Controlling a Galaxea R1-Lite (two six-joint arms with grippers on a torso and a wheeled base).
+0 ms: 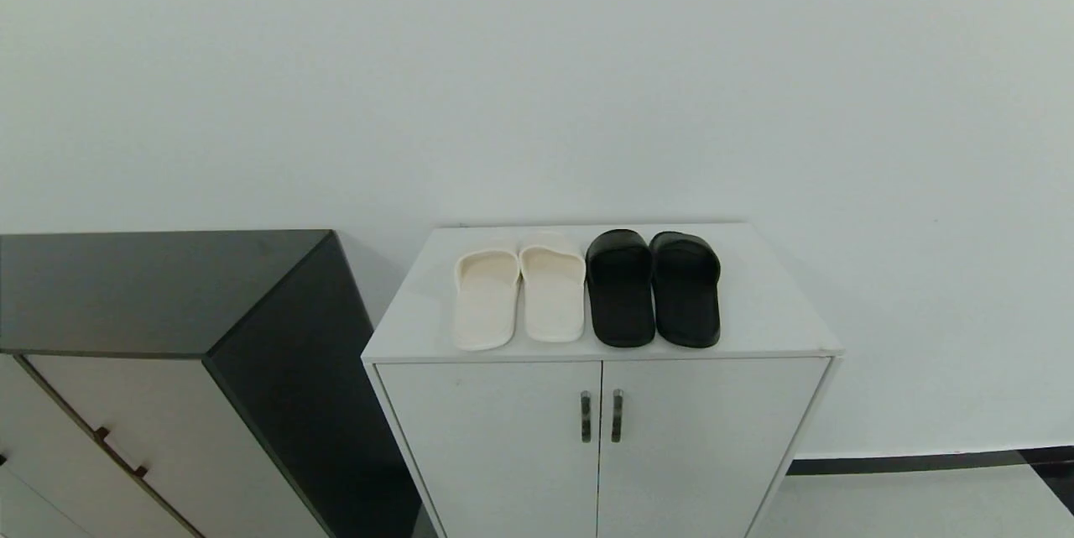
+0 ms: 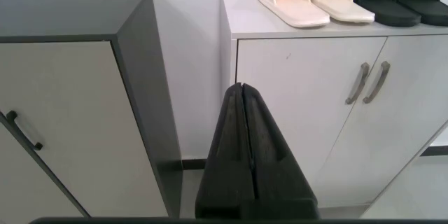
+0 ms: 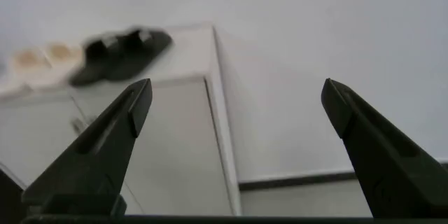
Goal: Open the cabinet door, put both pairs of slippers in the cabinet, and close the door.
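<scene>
Cream slippers (image 1: 518,296) and black slippers (image 1: 653,288) sit side by side on top of the white cabinet (image 1: 495,454), the cream pair on the left. Both doors are shut, with the handles (image 1: 586,416) close together at the centre seam. The left gripper (image 2: 243,92) is low before the cabinet front, fingers clenched together. The right gripper (image 3: 236,96) is off the cabinet's right corner, fingers spread wide, released. A dark cabinet (image 1: 294,404) stands just left.
</scene>
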